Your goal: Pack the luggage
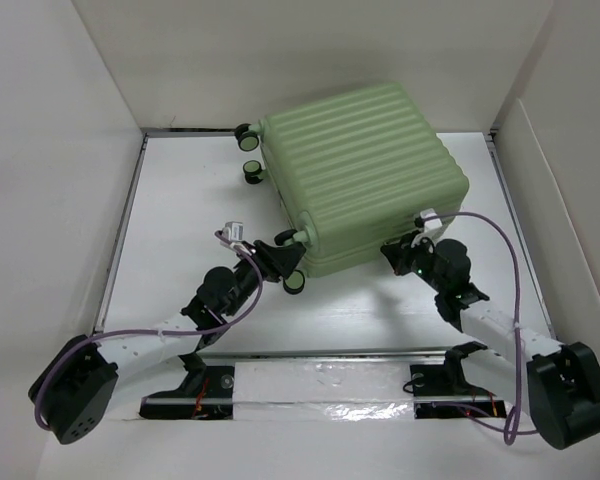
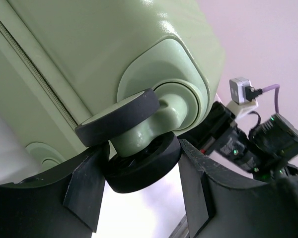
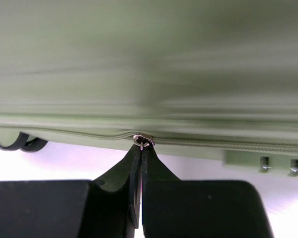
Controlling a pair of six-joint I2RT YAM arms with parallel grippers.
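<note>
I am working inside a white-walled bay, over a white surface where the luggage (image 1: 365, 175) is lying flat with its ribbed shell up, closed, toward the far right and well clear of my bases. Its small black wheels are sticking out along its left side. My left tool (image 2: 141, 173) is reaching in at the near-left corner and bracketing the caster wheel (image 2: 139, 144) there: the fingers are standing wide apart, one on each side of the twin wheel, and both pads seem to be pressing against the lower tyre, so I am reading this as a bracing hold on the case. My right tool (image 3: 141, 153) is working at the near side wall, its fingertips pressed together and pinching the small metal zipper pull (image 3: 143, 142) where it is sitting on the zip line (image 3: 213, 143) running along the seam. I am judging that I am zipping the case, and since both shells are lying shut on each other this looks like closing up rather than opening, though the frames are not telling me the direction. The next move is calling for a steady drag of the pull along the seam, staying level with the zip track so the thin tab is not slipping out of my pinch, while the left tool is holding the corner against the sideways tug so the case is not sliding or turning on the surface.
</note>
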